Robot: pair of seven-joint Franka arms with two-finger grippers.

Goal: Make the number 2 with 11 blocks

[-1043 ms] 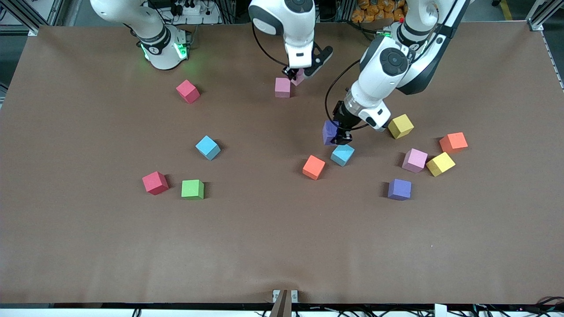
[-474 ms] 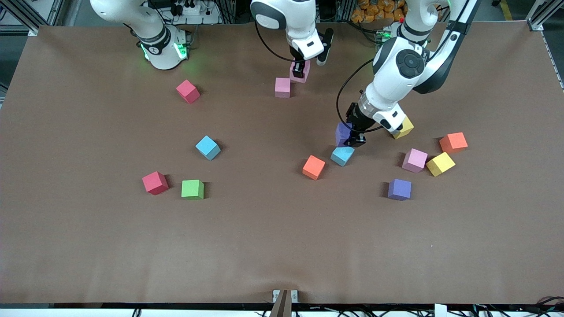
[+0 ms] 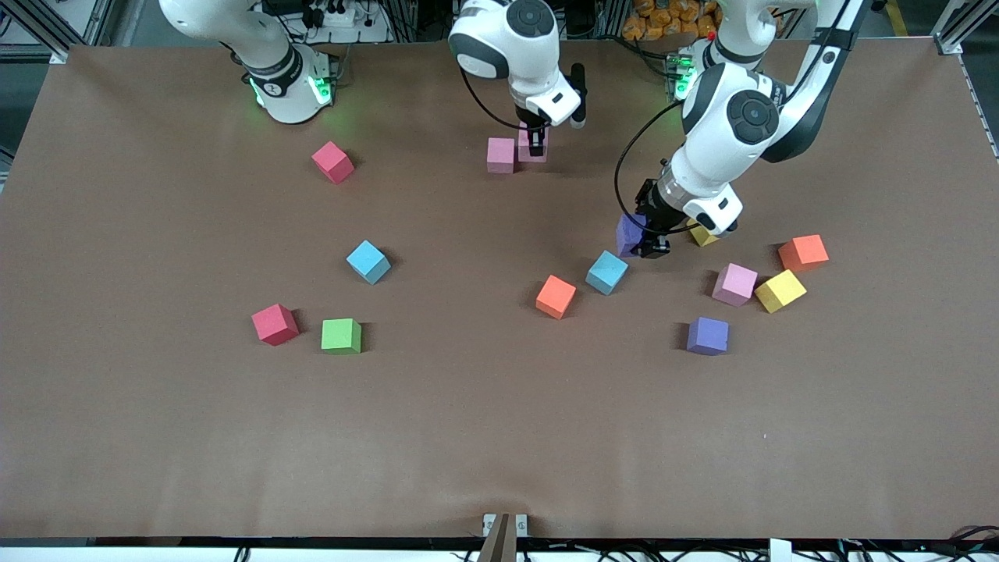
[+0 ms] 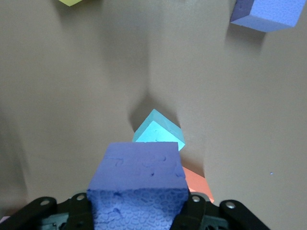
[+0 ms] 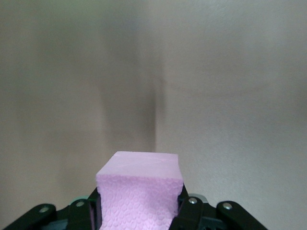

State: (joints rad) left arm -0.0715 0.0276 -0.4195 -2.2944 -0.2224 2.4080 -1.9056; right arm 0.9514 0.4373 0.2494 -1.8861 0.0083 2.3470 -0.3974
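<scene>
1. On the table (image 3: 156,437) no container shows; the blocks lie scattered and no number 2 is formed.
2. Right end effector (image 3: 535,146) grips a pink block (image 5: 139,189), just beside another pink block (image 3: 500,154) near the robots' bases.
3. Left end effector (image 3: 649,242) clamps a purple block (image 4: 139,184) above the table, near a blue block (image 3: 606,272) and an orange block (image 3: 556,297).
4. Only the front view shows the red block and green block.
5. Wrist views show each held block's dimpled face between the fingers (image 4: 196,211).
</scene>
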